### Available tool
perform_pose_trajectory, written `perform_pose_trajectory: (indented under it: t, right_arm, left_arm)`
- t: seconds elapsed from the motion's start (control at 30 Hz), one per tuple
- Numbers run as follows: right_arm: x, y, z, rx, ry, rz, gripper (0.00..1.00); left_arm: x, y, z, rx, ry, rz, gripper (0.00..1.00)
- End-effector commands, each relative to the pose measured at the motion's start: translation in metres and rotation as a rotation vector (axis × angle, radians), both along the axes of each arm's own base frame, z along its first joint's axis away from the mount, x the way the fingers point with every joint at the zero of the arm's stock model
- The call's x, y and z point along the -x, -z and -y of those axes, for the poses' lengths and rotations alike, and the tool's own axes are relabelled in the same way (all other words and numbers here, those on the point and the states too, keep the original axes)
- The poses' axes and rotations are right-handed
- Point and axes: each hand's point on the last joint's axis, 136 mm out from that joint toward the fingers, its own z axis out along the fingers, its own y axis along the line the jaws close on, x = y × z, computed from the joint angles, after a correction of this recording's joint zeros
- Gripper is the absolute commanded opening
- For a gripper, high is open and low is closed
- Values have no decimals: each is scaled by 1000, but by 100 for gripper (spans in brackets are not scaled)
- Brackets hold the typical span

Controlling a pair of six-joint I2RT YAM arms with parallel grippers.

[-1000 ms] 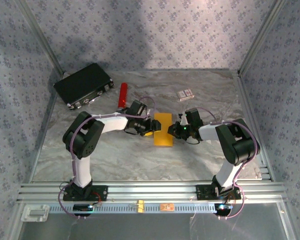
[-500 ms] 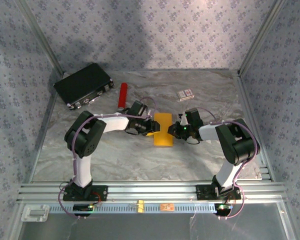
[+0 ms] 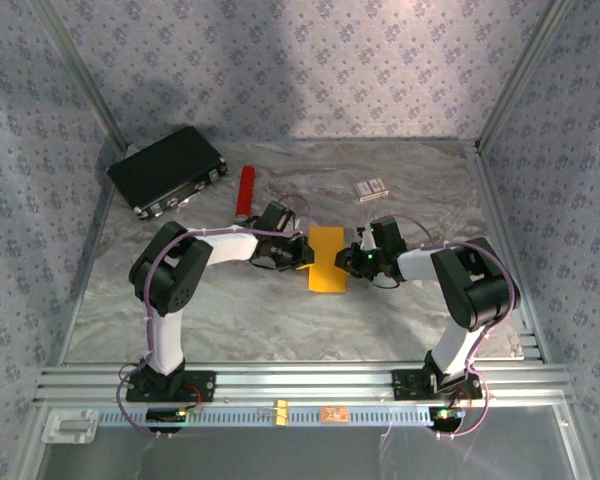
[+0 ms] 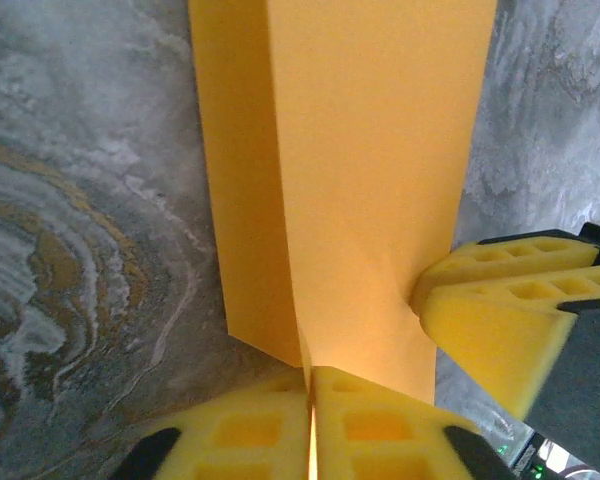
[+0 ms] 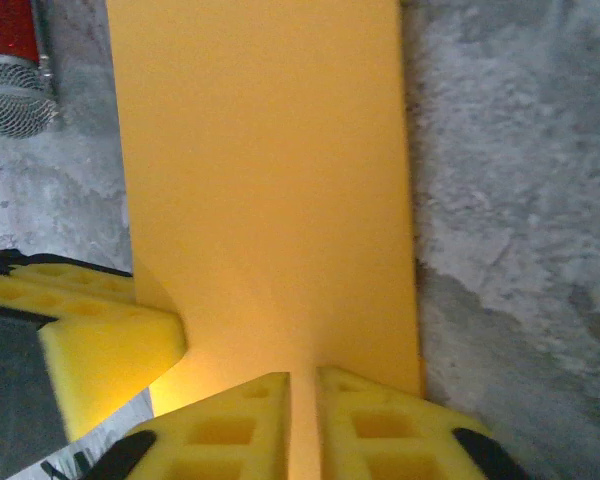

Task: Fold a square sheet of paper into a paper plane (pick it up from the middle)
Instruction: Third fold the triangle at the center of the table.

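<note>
The orange-yellow sheet of paper [image 3: 327,260], already folded narrow, lies midway between the surface's left and right edges. The left gripper [image 4: 311,385] is closed on its left edge and the right gripper [image 5: 302,385] is opening at its right. This looks like an early fold; next, one edge likely needs carrying across evenly.

I see a plain orange-yellow folded paper sheet [image 3: 327,259], a grey marble-veined tabletop [image 3: 250,320], a red cylinder [image 3: 246,189], a black rectangular case [image 3: 167,169] and blue-grey floral-print walls [image 3: 310,70].
</note>
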Motion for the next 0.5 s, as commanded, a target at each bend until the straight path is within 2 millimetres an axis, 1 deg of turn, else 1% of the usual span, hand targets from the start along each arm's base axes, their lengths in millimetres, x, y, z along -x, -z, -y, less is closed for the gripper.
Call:
perform_pose_trajectory:
  t: [0.0, 0.13, 0.17, 0.23, 0.3, 0.4, 0.47]
  right_arm:
    - [12, 7, 9, 39, 14, -21, 23]
    - [9, -29, 14, 120, 4, 142, 38]
    - [10, -37, 15, 147, 0, 170, 40]
    - [14, -54, 16, 225, -61, 270, 42]
    - [21, -68, 10, 291, -143, 376, 43]
    - [34, -78, 1, 388, -238, 541, 45]
    - [44, -81, -5, 438, -312, 669, 47]
  left_arm:
    - [-1, -19, 2, 21, -11, 31, 3]
    - [1, -31, -2, 24, -36, 28, 3]
    - [2, -33, -3, 21, -41, 22, 3]
    - [6, -38, -2, 26, -38, 17, 3]
    - [9, -41, -3, 26, -36, 13, 3]
    - [12, -41, -3, 23, -38, 6, 3]
    - [12, -42, -3, 26, -41, 5, 3]
